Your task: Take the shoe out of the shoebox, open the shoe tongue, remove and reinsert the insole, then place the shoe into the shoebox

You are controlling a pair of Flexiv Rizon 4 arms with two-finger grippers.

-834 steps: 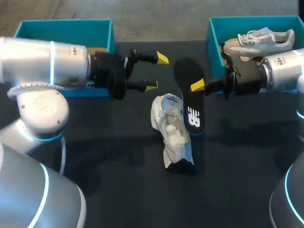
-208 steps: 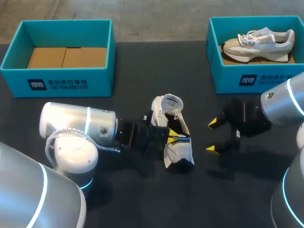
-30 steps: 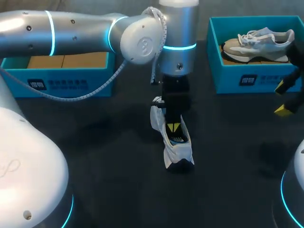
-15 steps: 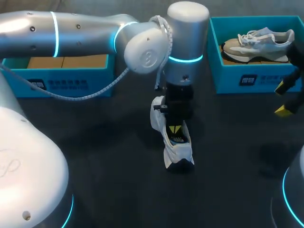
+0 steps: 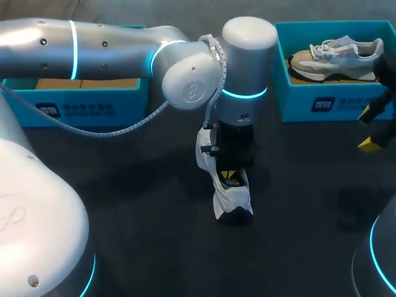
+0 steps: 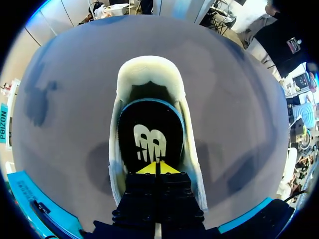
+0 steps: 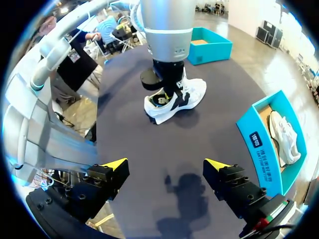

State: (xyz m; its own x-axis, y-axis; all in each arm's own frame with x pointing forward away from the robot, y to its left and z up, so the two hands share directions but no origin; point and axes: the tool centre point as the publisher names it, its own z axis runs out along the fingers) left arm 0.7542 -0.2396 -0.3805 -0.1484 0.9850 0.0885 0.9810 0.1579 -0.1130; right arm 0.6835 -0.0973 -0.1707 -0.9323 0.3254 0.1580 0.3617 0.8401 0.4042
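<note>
White shoe [image 5: 232,201] on table [image 5: 154,210], left gripper [image 6: 156,168] tips pinched together on insole [image 6: 149,134], right gripper [image 7: 165,164] spread wide beside shoebox [image 5: 322,105].

Left arm [image 5: 247,74] points straight down, fingers [image 6: 147,169] pressed together; right fingers [image 7: 113,164] spread wide.

Your left arm [image 5: 111,46]: chunky silver tubes, glowing cyan joint rings, grey cable [image 5: 105,130] looping outside. Both left gripper [image 6: 158,168] and right gripper [image 7: 165,165]: blocky black fingers, yellow wedge tips.
</note>
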